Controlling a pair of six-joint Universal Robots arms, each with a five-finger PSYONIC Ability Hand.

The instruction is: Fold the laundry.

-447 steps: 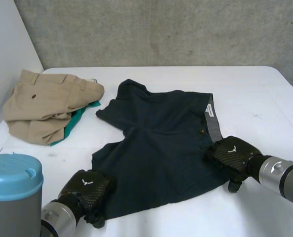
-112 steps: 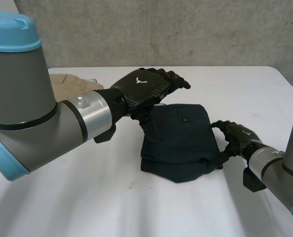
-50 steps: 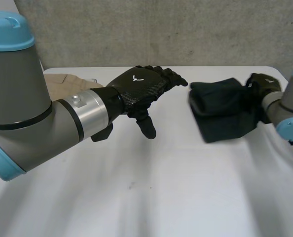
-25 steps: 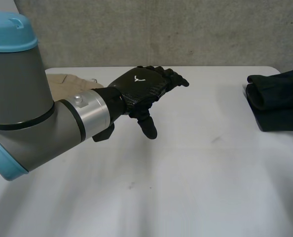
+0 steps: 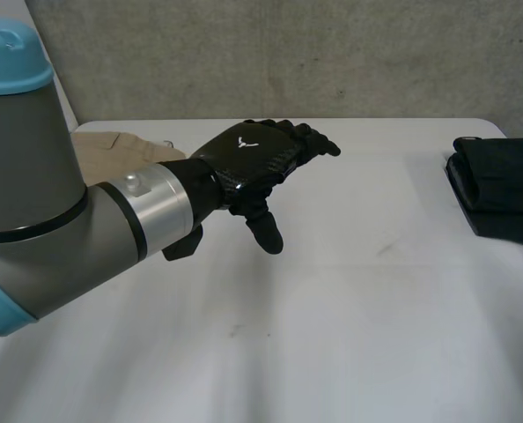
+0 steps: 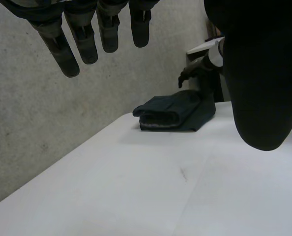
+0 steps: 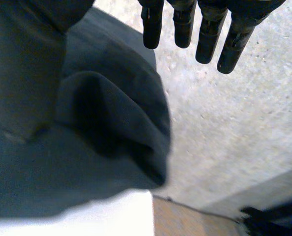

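Observation:
The folded dark shorts [image 5: 501, 197] lie at the table's far right edge. In the left wrist view the same shorts [image 6: 174, 114] rest beyond my fingertips, with my right hand [image 6: 193, 73] just behind them. My right hand [image 7: 205, 29] is open, its fingers clear of the dark shorts [image 7: 111, 123] and its thumb beside the cloth. Over the middle of the table hovers my left hand [image 5: 248, 159], open and empty, palm down. Its fingers [image 6: 82, 39] point to the right.
Tan trousers [image 5: 112, 144] lie at the back left, partly hidden by my left arm. A concrete wall [image 5: 332, 53] stands behind the white table [image 5: 332, 335]. The shorts sit close to the table's right edge.
My right hand carried the folded shorts to the right edge of the table and let go of them. My left hand has risen and moved across the table.

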